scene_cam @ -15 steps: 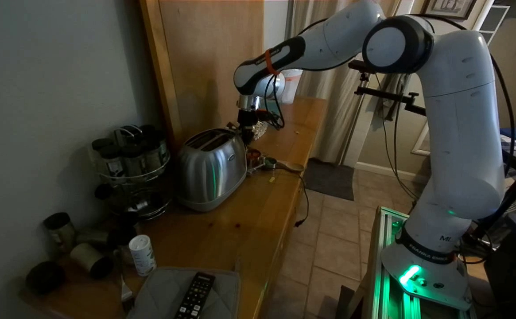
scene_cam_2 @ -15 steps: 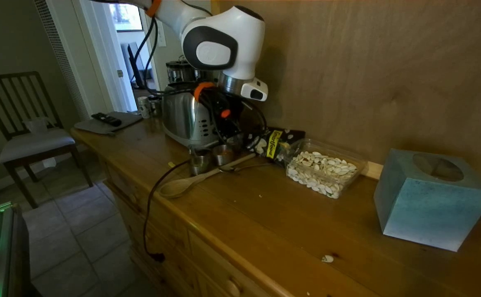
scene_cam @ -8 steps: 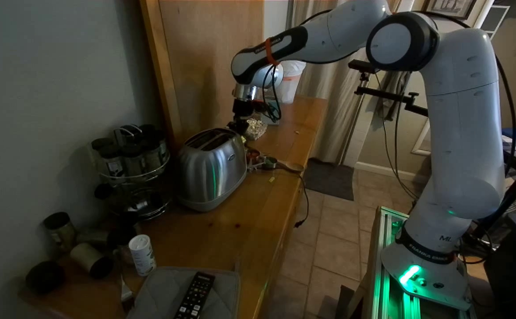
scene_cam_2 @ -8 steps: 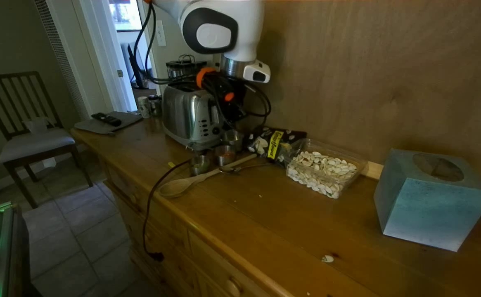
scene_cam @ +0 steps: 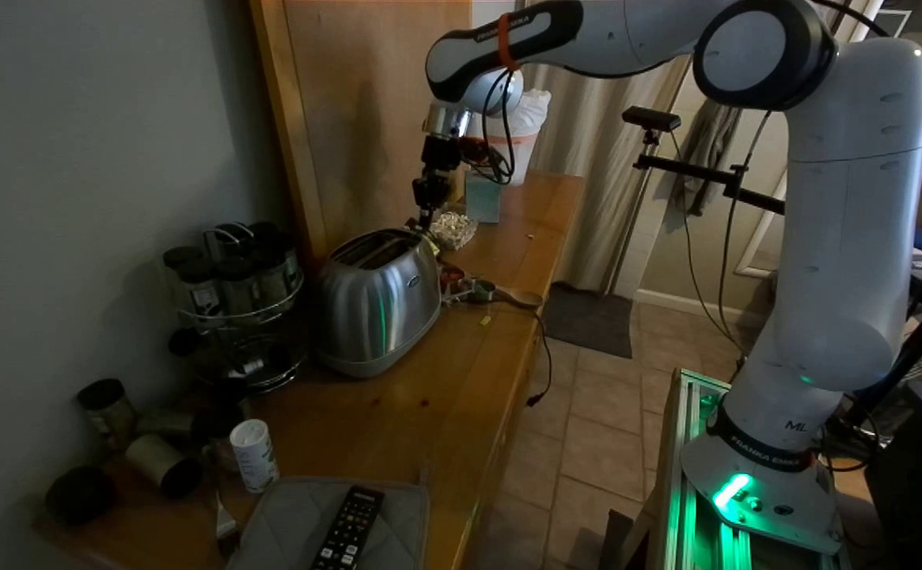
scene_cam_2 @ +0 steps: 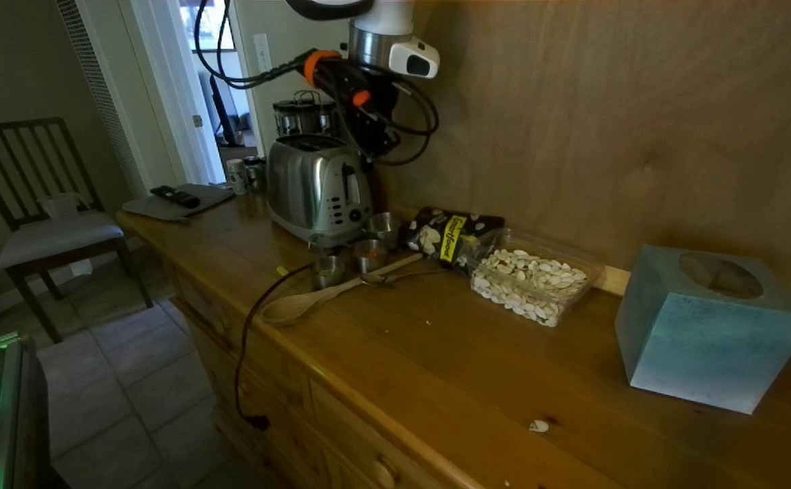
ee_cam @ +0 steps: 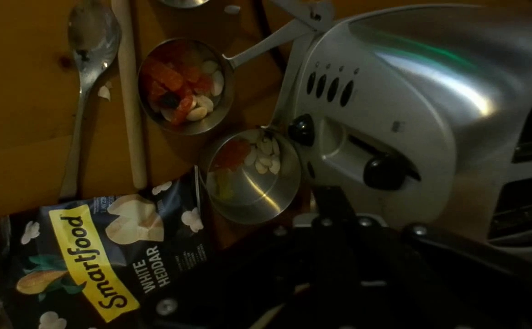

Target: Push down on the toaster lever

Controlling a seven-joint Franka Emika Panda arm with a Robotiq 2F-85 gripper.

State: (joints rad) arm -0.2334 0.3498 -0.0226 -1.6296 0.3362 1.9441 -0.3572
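Toaster lever (ee_cam: pixel 384 173) near the fingers (ee_cam: pixel 334 204).

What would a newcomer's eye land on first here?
Probably the big white arm, filling the right of an exterior view above a glowing green light. Next, the shiny silver toaster on the wooden dresser top, its black lever showing above and right of the gripper in the wrist view. Then the blue-green box at the right of an exterior view.
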